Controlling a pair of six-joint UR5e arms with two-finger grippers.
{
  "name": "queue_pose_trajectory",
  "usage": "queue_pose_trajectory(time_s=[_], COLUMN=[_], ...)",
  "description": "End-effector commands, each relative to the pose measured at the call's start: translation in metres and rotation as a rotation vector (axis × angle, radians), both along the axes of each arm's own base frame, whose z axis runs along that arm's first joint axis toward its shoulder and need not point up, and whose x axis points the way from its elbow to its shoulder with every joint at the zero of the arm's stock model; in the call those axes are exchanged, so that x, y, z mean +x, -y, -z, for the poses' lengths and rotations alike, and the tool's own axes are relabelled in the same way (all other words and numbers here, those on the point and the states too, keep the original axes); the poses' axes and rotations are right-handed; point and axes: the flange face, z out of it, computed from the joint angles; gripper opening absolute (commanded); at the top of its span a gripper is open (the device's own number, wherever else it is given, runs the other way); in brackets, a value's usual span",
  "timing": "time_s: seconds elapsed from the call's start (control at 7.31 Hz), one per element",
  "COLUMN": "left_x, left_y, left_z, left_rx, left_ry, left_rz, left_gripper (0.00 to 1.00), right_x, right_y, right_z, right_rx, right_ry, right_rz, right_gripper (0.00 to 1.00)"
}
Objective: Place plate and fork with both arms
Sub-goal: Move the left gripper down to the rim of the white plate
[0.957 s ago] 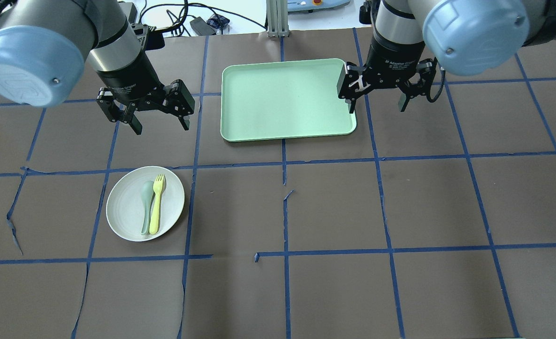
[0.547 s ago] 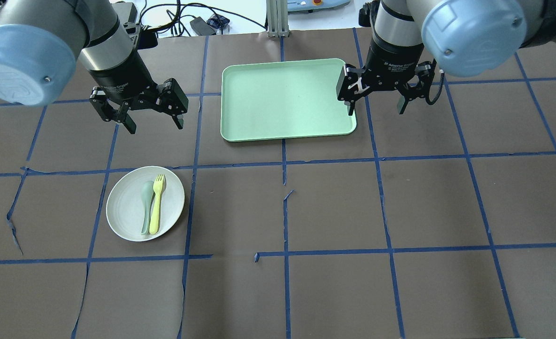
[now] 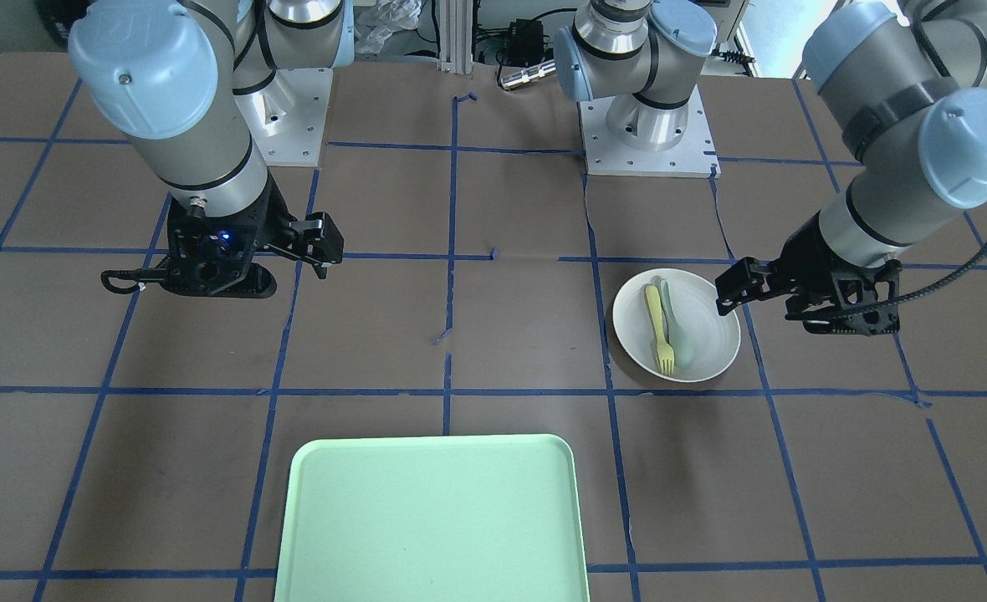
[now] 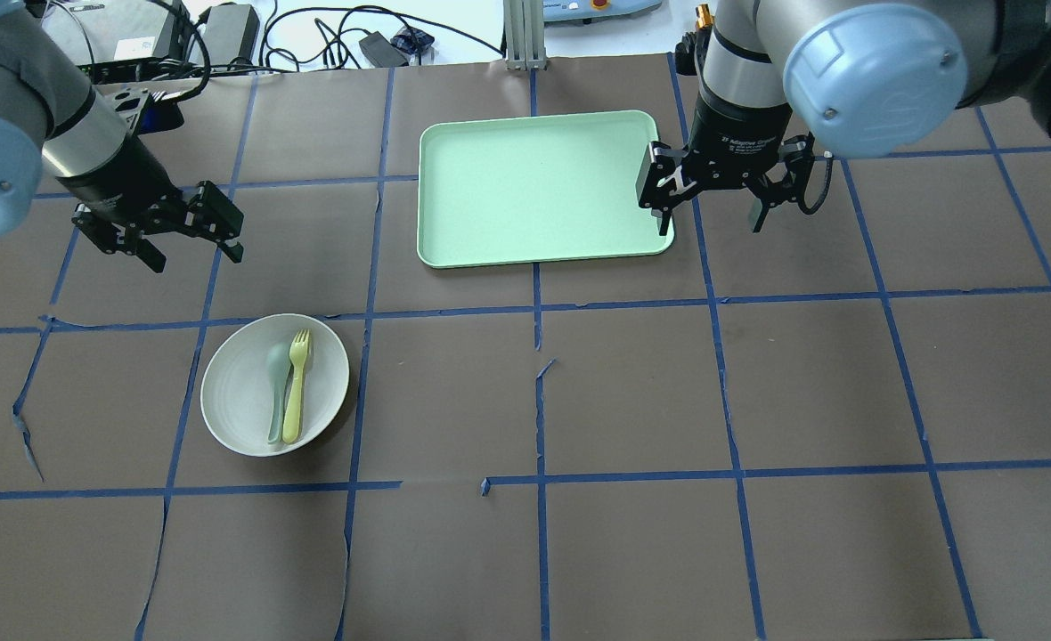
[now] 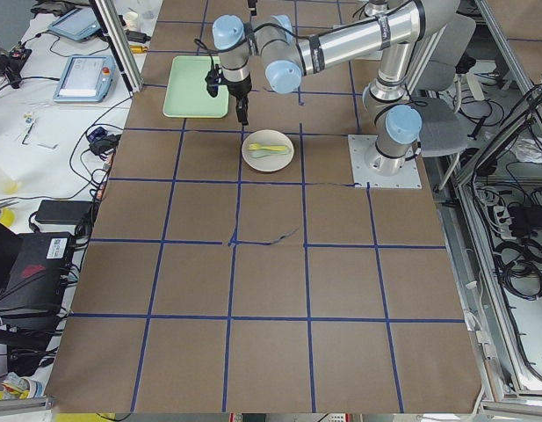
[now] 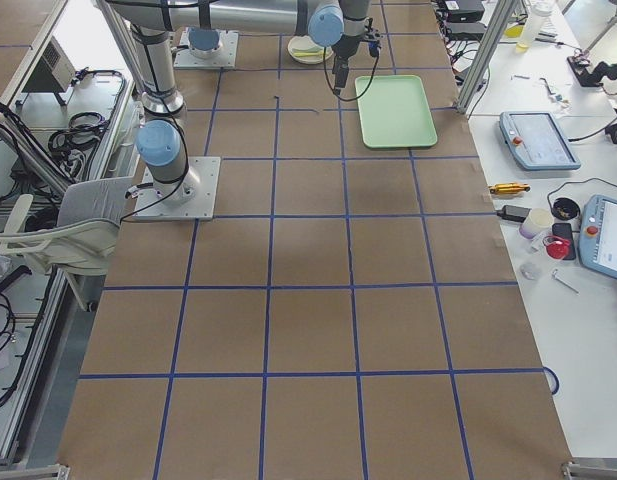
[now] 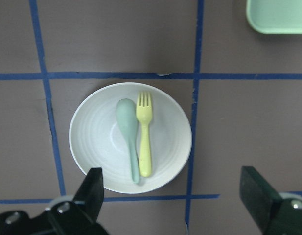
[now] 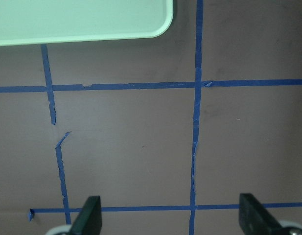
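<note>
Jaws of the left gripper (image 4: 194, 258) stand wide apart and hold nothing, above the brown table (image 4: 632, 392). In the left wrist view the plate (image 7: 94, 142) lies flat just beyond those jaws, its rim overlapped by the left one, and closer to the jaw at that view's left than to the other. Inside the plate the fork (image 7: 145, 139) and a grey-green spoon (image 7: 127, 129) lie side by side, handles toward the jaws and heads away; the fork is on the side nearer the middle of the gap. Jaws of the right gripper (image 4: 711, 218) are also spread wide and empty, with only bare table and blue tape lines (image 8: 194, 147) under the gap. The mint-green tray (image 4: 534, 178) lies beyond these jaws, its rounded corner toward the jaw at the right wrist view's left; in the overhead view 1 jaw overlaps the tray's edge. Plate and fork are well apart from the right jaws.
</note>
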Motion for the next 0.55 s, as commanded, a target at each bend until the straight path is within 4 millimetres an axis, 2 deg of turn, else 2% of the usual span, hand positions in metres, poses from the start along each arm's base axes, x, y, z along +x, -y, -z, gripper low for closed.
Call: queue_pose_trajectory(time_s=[0.0, 0.14, 0.41], left_x=[0.049, 0.068, 0.070], left_y=[-0.019, -0.031, -0.040], left_z=[0.072, 0.101, 0.136], left_rx=[-0.020, 0.022, 0.083], left_ry=[-0.017, -0.046, -0.101], left_rz=[0.062, 0.059, 0.073], left_gripper=[1.00, 0.88, 0.85], right_x=[-0.001, -0.001, -0.001], right_y=[0.000, 0.000, -0.001], right_z=[0.001, 0.002, 0.003], right_rx=[0.002, 0.004, 0.009], right_ry=[-0.002, 0.002, -0.001], right_rz=[0.000, -0.006, -0.005], right_gripper=[1.00, 1.00, 1.00])
